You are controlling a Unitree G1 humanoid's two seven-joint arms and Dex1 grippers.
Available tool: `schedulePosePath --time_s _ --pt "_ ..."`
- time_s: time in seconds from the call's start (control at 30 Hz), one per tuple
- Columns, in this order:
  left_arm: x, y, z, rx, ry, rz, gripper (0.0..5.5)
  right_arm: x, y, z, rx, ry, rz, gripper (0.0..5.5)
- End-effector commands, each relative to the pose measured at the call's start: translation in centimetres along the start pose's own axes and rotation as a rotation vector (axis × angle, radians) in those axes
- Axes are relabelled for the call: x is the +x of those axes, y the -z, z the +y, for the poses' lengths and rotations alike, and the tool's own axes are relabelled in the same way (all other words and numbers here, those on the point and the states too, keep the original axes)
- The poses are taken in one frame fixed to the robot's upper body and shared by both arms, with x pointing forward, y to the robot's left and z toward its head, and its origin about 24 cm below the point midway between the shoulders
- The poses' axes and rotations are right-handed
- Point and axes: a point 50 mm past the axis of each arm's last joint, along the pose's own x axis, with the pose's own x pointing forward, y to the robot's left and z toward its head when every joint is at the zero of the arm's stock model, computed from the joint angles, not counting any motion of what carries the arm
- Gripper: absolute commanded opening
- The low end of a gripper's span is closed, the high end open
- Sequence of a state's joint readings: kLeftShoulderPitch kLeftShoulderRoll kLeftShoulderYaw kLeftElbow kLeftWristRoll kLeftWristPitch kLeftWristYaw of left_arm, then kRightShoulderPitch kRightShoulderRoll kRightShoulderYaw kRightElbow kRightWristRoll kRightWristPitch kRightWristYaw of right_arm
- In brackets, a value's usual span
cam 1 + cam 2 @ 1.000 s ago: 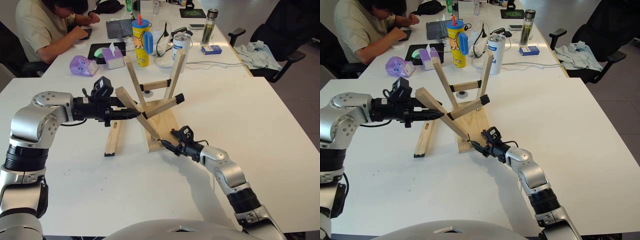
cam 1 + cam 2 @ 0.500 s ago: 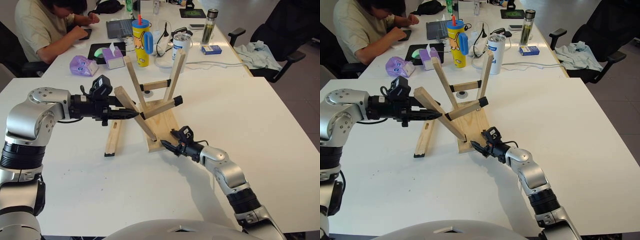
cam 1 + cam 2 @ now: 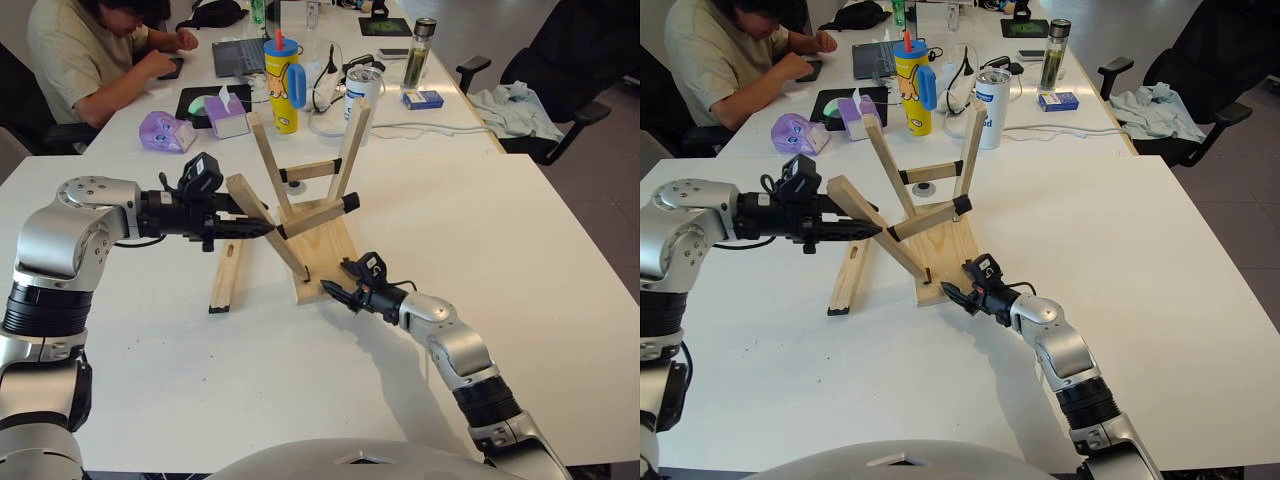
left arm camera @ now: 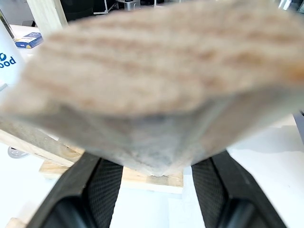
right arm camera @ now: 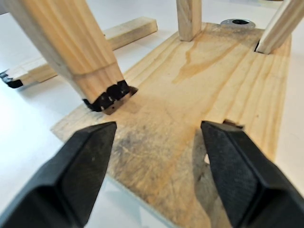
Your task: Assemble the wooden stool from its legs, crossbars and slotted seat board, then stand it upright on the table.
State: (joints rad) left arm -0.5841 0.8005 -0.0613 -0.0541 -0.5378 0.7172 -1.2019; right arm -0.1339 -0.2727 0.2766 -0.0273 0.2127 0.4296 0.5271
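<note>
- Gripping a slanted pale wooden leg (image 3: 287, 254) near its upper end, the left gripper (image 3: 262, 228) is clamped on it; the leg's lower end sits at a slot.
- The flat slotted wooden seat board (image 3: 332, 250) lies on the white table (image 3: 500, 250), with two upright legs (image 3: 268, 160) standing in it.
- The right gripper (image 3: 333, 291), fingers spread, is at the board's near corner.
- A loose wooden bar (image 3: 225, 275) lies just left of the board.
</note>
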Motion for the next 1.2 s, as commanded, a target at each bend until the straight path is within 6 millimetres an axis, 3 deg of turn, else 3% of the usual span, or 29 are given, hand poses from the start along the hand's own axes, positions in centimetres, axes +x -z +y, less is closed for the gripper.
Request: schedulePosePath --time_s 0.03,0.3,0.47,0.6,0.7,0.77,0.83,0.93,0.97,1.03,1.2 --pt "0.1 -0.1 -0.1 0.028 0.002 0.022 2.04 -0.2 4.2 1.3 0.115 -0.030 0.179 3.28" --pt "0.3 1.2 0.7 0.026 -0.021 0.075 2.04 -0.2 4.2 1.4 0.114 -0.036 0.182 3.28" --pt "0.0 0.5 1.9 0.103 -0.045 0.145 2.04 -0.4 4.4 1.3 0.109 -0.035 0.198 3.28" --pt "1.3 0.5 1.0 0.114 0.022 0.165 2.04 -0.5 4.7 1.3 0.094 -0.033 0.222 3.28" --pt "3.6 2.3 -1.6 0.050 0.106 0.137 2.04 -0.4 4.9 1.6 0.082 -0.039 0.236 3.28" --pt "4.5 4.6 -2.9 -0.013 0.092 0.138 2.04 -0.4 5.1 1.9 0.076 -0.046 0.244 3.28" --pt "4.6 6.4 -3.1 -0.045 0.022 0.149 2.04 -0.4 5.2 2.0 0.068 -0.049 0.255 3.28" --pt "3.6 8.2 -1.8 -0.019 -0.127 0.163 2.04 -0.5 5.5 2.2 0.059 -0.056 0.276 3.28" --pt "3.2 8.2 -1.3 -0.030 -0.165 0.145 2.04 -0.6 5.6 2.2 0.061 -0.058 0.280 3.28" --pt "2.5 8.1 -0.4 -0.049 -0.224 0.117 2.54 -0.6 5.6 2.3 0.062 -0.061 0.284 3.25" --pt "2.1 5.6 -0.1 -0.026 -0.240 0.030 3.29 -0.5 5.8 2.2 0.062 -0.052 0.294 3.25"
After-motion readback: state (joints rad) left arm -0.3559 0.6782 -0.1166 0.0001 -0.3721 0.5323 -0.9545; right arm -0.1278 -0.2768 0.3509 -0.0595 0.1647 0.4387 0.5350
